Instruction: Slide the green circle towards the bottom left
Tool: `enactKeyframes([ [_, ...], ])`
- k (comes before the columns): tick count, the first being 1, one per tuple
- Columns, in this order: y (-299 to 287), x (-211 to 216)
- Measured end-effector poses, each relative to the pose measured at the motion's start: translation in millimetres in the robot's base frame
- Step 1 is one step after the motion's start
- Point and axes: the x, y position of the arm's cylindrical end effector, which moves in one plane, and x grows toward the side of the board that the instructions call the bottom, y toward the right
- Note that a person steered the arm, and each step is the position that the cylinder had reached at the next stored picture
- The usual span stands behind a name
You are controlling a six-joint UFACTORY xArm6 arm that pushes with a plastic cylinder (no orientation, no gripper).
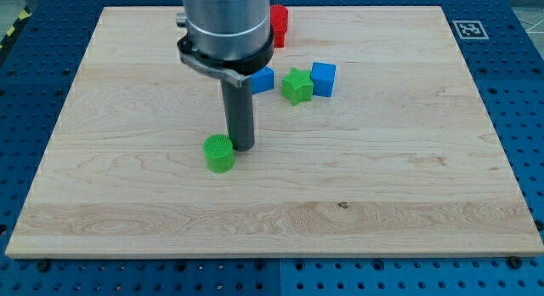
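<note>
Green circle point(219, 153) touching my tip point(241, 147), red block point(279, 25) half hidden

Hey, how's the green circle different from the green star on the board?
The green circle is a round cylinder; the green star has points. The circle sits alone beside my tip, at its lower left; the star sits nearer the view's top, against a blue cube. Both are green and small.

My wooden board point(408, 185) carries a green circle point(219, 153), a green star point(297, 85), two blue blocks point(323, 78) point(262, 80) and a red block point(279, 25).
</note>
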Motion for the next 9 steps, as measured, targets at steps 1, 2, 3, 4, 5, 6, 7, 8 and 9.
enactKeyframes([
  [1, -29.1, 11.7],
  [2, -66.4, 12.4],
  [3, -81.7, 20.7],
  [4, -76.5, 29.3],
  [5, -45.3, 40.3],
  [6, -47.1, 63.9],
  [7, -85.5, 62.9],
  [8, -134.4, 54.0],
  [9, -149.7, 42.9],
])
